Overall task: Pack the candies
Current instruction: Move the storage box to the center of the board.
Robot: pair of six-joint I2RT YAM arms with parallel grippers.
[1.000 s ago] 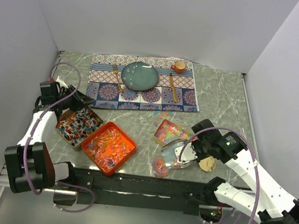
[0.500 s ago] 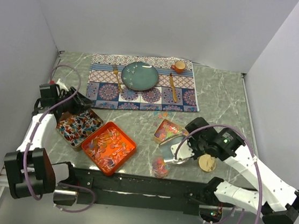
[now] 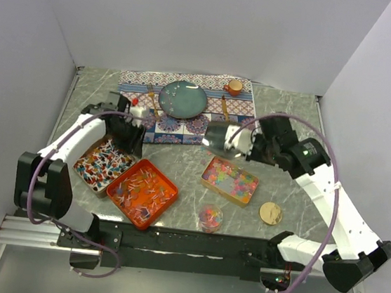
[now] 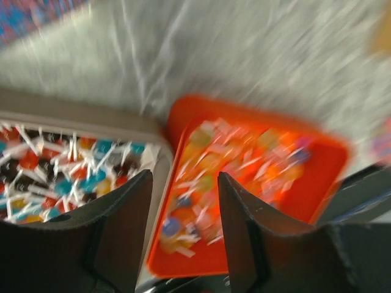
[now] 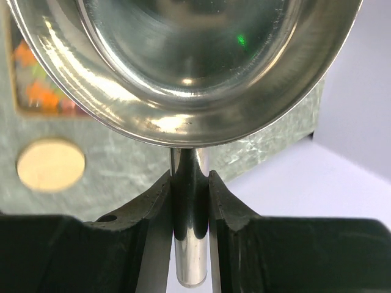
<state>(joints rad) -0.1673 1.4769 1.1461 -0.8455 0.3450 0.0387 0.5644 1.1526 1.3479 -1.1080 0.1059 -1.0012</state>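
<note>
so the right end effector [image 3: 257, 148], clamped on the silver scoop [image 3: 221, 137] handle, just swung it up empty from the little cup [image 3: 210, 219] toward the placemat [image 3: 243, 127], the left end effector [image 3: 129, 137] now hangs jaws apart over the metal tray [image 3: 75, 167] and orange tray [image 3: 172, 185] of candies [image 3: 103, 166], so I'd guess 1 scoopful's packed in the cup.

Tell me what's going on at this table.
The right gripper is clamped on the handle of a silver scoop, holding it in the air near the placemat. The scoop's bowl looks empty. The left gripper hangs open, holding nothing, above a metal tray and an orange tray, both full of candies. A third tray of pastel candies and a small cup holding some sit nearer the arms.
</note>
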